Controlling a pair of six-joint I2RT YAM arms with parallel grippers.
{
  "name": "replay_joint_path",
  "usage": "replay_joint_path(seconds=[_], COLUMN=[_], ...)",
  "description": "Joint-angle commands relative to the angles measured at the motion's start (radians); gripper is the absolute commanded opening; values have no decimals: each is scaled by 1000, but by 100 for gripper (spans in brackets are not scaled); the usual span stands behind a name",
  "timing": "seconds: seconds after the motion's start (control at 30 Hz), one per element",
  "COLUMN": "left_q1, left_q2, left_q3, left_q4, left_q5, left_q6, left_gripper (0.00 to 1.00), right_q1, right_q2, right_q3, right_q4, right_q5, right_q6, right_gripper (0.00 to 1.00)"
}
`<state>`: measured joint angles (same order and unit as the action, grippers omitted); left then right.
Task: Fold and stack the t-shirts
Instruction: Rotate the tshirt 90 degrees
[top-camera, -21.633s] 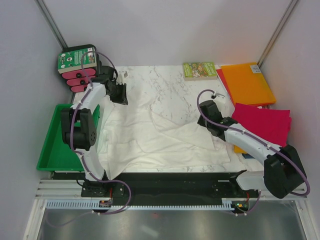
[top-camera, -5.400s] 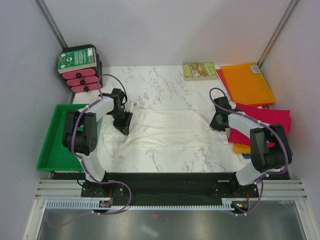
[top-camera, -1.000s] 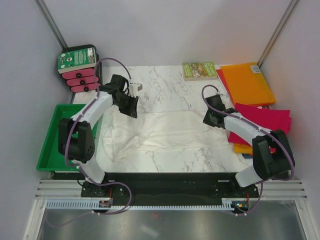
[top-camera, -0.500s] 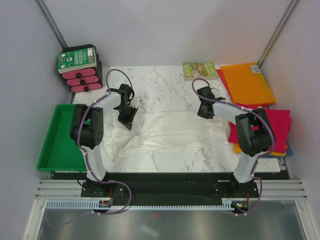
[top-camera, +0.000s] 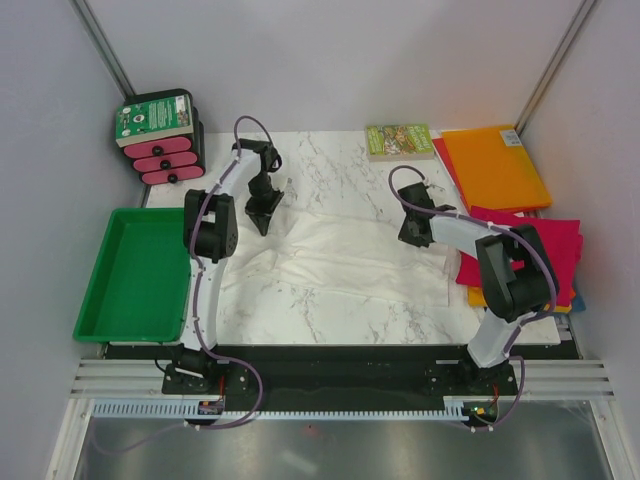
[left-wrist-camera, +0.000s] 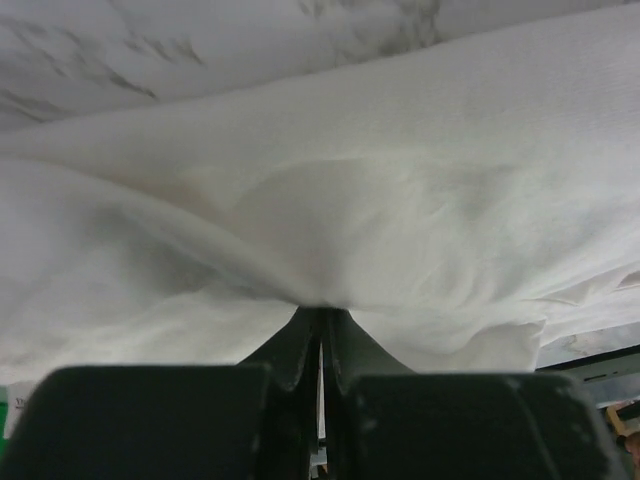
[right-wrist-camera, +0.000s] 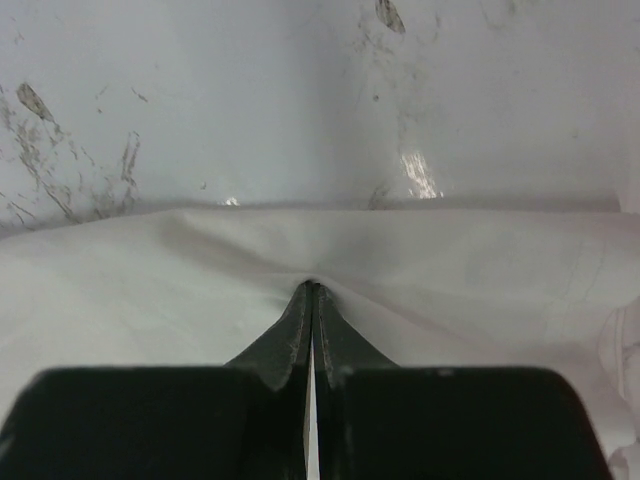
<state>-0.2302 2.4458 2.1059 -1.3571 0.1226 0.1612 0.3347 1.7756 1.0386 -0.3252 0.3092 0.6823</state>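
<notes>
My left claw (left-wrist-camera: 322, 310) and right claw (right-wrist-camera: 313, 287) were both clamped on thin pinches of the white t-shirt (top-camera: 340, 262), which lay as a long band on the bench (top-camera: 330, 170), nearer me than the green book (top-camera: 398, 140). So slight a bite could slip if I pulled taut, undoing the fold.

The left gripper (left-wrist-camera: 320, 312) is pinched closed on the far left corner of the white t-shirt (top-camera: 340, 258), with its arm folded upright and reaching over that end. The right gripper (right-wrist-camera: 312, 290) is clamped on the shirt's far right corner, its forearm stretched low toward it.
</notes>
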Motion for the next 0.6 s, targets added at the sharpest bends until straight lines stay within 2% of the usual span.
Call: replay_joint_path(seconds=[0.0, 0.1, 0.23, 0.37, 0.57], left_q1=[-3, -26, -57, -80, -87], left_q2=[191, 225, 229, 226, 216], left_q3=[308, 377, 391, 404, 427], left_q4=[6, 19, 61, 92, 145], left_q5=[-66, -103, -120, -107, -119], left_q6=[18, 49, 84, 104, 112], left_gripper=[4, 9, 13, 18, 20], right_q1=[12, 39, 116, 255, 429], right_q2=[-36, -71, -73, -61, -54], right_q3=[-89, -132, -175, -224, -232], right_q4=[-115, -123, -150, -155, -156], right_q5=[-44, -76, -157, -254, -268], right_q6=[28, 40, 48, 80, 147], right_gripper=[4, 5, 8, 11, 13])
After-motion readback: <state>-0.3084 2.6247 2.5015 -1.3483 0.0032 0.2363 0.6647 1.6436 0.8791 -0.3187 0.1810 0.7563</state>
